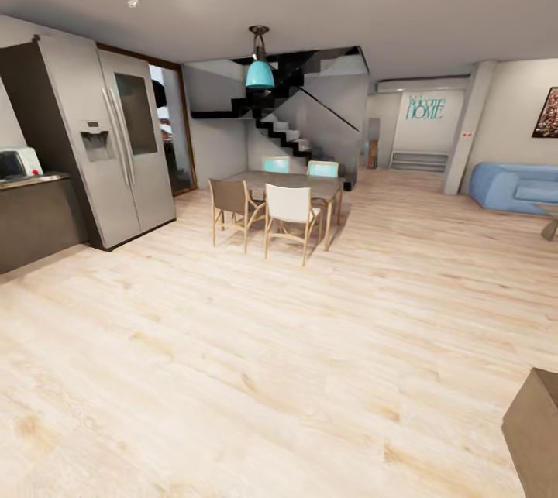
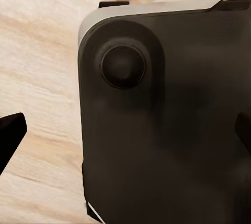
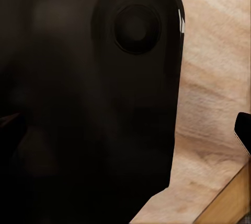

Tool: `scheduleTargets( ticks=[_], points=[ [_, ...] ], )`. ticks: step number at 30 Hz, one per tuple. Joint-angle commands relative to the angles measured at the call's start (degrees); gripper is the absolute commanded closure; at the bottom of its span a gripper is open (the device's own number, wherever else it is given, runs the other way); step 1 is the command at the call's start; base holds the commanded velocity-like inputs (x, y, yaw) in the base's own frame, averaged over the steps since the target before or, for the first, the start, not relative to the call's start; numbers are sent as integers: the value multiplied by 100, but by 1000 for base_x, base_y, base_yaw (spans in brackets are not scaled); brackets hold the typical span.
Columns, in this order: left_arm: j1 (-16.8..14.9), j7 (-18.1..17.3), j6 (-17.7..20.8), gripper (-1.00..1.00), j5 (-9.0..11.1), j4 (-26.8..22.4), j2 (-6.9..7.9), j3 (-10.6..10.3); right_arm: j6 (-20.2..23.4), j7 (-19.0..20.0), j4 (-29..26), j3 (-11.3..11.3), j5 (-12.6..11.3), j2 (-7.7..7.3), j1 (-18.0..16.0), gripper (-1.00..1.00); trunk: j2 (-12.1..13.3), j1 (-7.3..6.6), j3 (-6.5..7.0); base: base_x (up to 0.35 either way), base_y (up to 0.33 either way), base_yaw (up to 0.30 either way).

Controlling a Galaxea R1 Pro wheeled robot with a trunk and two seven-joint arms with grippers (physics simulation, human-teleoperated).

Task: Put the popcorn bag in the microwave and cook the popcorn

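Counter point(image 1: 31, 182) lies far off to my left, past the fridge point(image 1: 116, 142); jaws' state I cannot tell.

Floor point(image 1: 310, 374) pale matt wood planks; fridge point(image 1: 116, 142) brushed steel.

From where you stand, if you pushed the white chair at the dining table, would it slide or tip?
It would probably slide: the white chair stands on four thin legs on a smooth wooden floor. Its slim frame suggests it is light. A push high on the backrest might tip it.
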Motion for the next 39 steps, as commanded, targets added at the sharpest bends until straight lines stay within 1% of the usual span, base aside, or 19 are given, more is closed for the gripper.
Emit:
scheduleTargets(
  ticks=[1, 39],
  points=[
    [-1, 0, -13, -100, -2, -1, 0, -3, -17, -1, 1, 5, 4, 0, -1, -100, -3, 0, -5, 0, 0, 273],
    [-1, 0, -13, -100, -2, -1, 0, -3, -13, -1, 1, 5, 4, 1, -1, -100, -3, 0, -5, 0, 0, 274]
  ],
)
